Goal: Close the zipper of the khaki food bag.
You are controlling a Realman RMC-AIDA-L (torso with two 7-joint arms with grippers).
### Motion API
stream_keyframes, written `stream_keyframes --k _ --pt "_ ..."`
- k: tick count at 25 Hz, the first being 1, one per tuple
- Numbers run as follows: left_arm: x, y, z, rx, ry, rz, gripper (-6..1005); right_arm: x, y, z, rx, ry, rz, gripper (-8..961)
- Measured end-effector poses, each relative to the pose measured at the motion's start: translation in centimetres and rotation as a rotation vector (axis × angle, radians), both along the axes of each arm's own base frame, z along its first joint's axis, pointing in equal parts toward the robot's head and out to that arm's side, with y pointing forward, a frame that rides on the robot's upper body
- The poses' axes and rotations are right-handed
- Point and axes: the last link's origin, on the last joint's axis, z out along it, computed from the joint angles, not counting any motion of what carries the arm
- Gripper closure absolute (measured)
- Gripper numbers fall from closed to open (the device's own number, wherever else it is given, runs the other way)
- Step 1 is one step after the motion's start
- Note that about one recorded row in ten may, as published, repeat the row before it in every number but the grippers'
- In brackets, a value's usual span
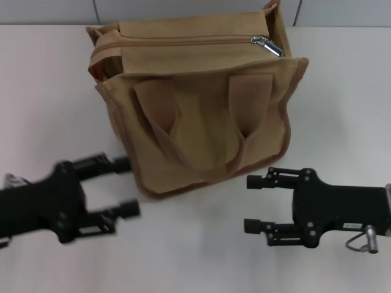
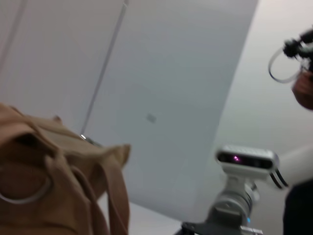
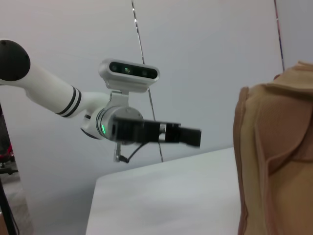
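The khaki food bag (image 1: 201, 116) is plain tan canvas with darker brown edge trim; its zipper (image 1: 183, 41) matches, ending in a shiny silver pull. Beneath the bag, the table (image 1: 342, 110) is white. Both grippers are black.

L gripper (image 1: 125, 187) blurred in head view, arm cut by the edge behind its fingers; R gripper (image 1: 256, 204) arm also cut off. Khaki food bag (image 1: 201, 116): back corner beyond both sets of fingers cropped at top edge; zipper (image 1: 183, 41) teeth too small to tell
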Motion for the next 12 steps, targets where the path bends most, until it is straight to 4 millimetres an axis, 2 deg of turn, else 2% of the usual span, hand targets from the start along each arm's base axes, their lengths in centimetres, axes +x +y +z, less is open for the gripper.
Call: stream_keyframes --k 1,2,7,12 --pt "0.0 0.0 0.0 0.0 0.0 0.0 213 0.0 0.0 -0.3 -0.005 -0.006 -0.003 217" --pt "0.1 -0.2 -1.1 -0.005 0.036 -0.04 213 0.0 0.0 -0.3 -0.005 -0.006 -0.003 217" --pt "-0.4 0.0 -3.1 0.008 0.135 -0.062 214 -0.1 0.1 -1.8 -0.018 -0.041 0.001 218" --pt "-0.4 0.4 -4.0 -0.019 0.171 -0.071 214 -0.3 0.3 -2.5 -0.027 -0.054 0.002 218"
